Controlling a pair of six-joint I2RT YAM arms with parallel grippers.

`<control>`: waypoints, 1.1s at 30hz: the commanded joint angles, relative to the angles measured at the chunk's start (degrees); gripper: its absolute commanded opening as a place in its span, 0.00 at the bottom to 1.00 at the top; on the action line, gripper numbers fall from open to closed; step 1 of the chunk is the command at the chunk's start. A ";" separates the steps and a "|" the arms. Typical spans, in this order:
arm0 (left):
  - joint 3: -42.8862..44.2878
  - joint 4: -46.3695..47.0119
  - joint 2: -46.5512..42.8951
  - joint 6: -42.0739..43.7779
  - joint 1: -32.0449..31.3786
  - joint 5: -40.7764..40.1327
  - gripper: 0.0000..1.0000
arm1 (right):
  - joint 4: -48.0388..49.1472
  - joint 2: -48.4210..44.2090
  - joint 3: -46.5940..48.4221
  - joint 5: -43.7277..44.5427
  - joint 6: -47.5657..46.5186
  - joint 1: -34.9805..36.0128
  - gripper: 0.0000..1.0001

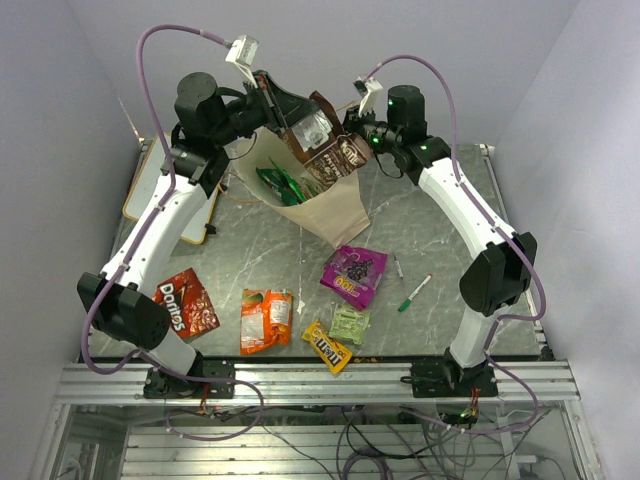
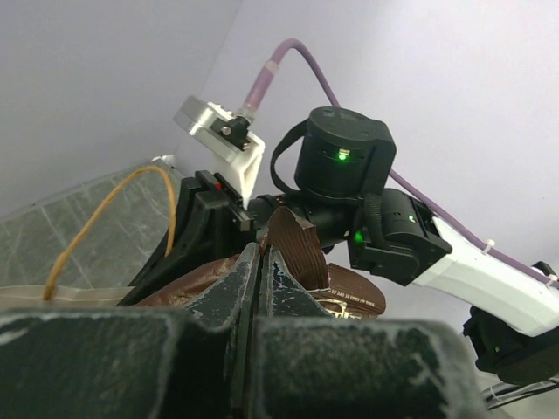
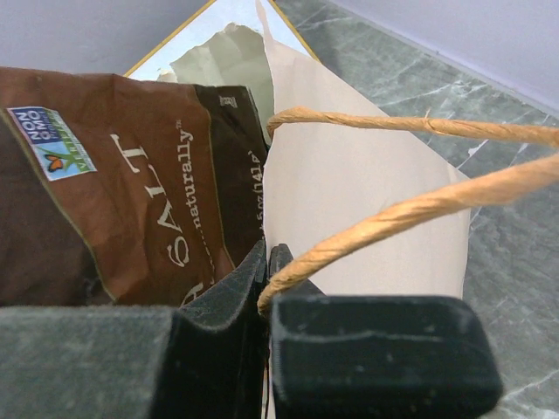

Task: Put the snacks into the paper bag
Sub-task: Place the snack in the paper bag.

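Observation:
The cream paper bag (image 1: 335, 208) stands at the back middle, mouth held wide. My left gripper (image 1: 293, 128) is shut on the top seal of the brown bag (image 1: 338, 155), which hangs half inside the mouth; the left wrist view shows the jaws (image 2: 262, 251) pinching its ribbed edge (image 2: 299, 249). My right gripper (image 1: 352, 126) is shut on the bag's rim by a twisted handle (image 3: 410, 209); its jaws (image 3: 269, 255) sit between the brown bag (image 3: 113, 192) and the paper wall (image 3: 349, 192). Green bags (image 1: 280, 182) lie inside. Doritos (image 1: 186, 301), orange bag (image 1: 265, 320), M&M's (image 1: 327, 347), pale green packet (image 1: 350, 323) and purple pouch (image 1: 355, 272) lie on the table.
Two marker pens (image 1: 414, 292) lie right of the purple pouch. The wood-framed whiteboard (image 1: 148, 185) lies at the far left under my left arm. The right wrist fills the middle of the left wrist view (image 2: 341, 166). Walls close in on both sides.

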 commanded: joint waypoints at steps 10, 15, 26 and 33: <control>-8.02 12.66 -2.15 -4.03 -1.09 2.79 0.07 | 1.79 0.56 3.00 -0.14 -0.07 -0.04 0.00; -12.76 15.64 -2.48 -3.48 -0.67 2.94 0.07 | 1.53 0.79 3.29 -0.25 -0.16 -0.35 0.00; -19.33 16.11 -3.70 -0.03 6.27 3.66 0.07 | 1.85 0.13 2.34 -0.47 -0.55 -1.17 0.00; -21.19 14.87 -3.77 4.02 8.67 2.92 0.15 | 1.70 0.01 2.06 -0.47 -1.10 -1.16 0.00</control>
